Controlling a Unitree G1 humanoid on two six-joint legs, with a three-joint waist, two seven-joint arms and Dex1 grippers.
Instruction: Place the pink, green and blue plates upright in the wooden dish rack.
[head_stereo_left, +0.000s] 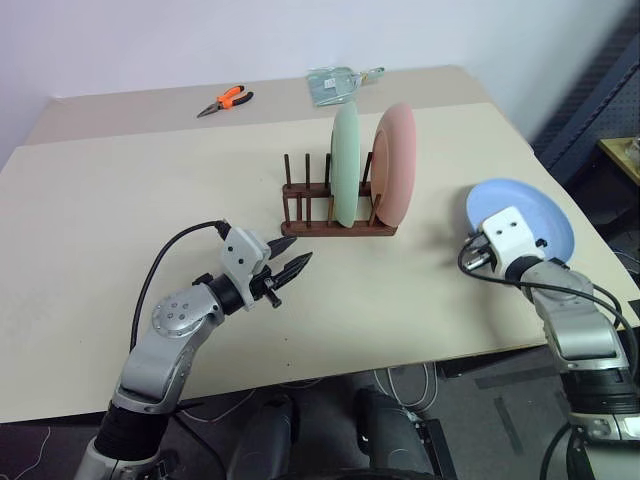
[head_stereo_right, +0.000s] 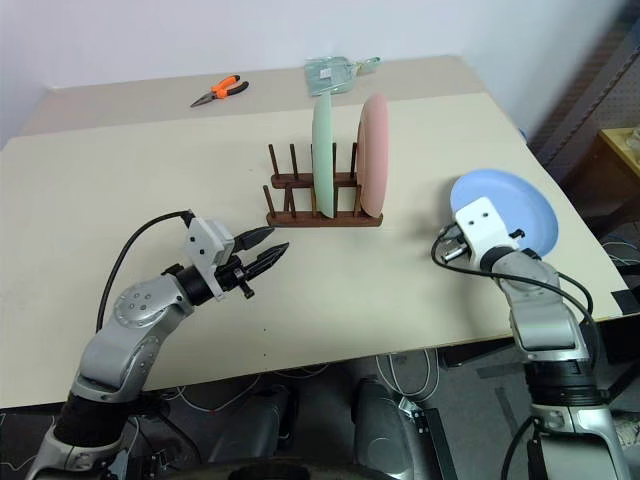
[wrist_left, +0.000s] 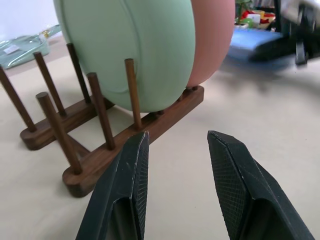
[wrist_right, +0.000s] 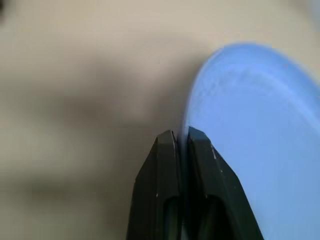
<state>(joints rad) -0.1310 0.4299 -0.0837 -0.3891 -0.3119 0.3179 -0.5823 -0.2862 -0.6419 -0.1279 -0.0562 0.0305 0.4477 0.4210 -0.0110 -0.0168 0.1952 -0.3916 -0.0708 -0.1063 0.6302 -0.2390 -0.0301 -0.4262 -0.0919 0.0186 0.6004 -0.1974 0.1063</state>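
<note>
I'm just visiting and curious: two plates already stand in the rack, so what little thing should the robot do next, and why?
Probably lift the blue plate a little off the table. The right gripper looks shut on its rim, while the green plate and pink plate already stand upright in the wooden dish rack. Free slots remain beside the green plate, and the left gripper waits open near the rack.

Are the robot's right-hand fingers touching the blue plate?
Touching. In the right wrist view the right gripper has its two black fingers shut on the near rim of the blue plate, with no gap visible.
</note>
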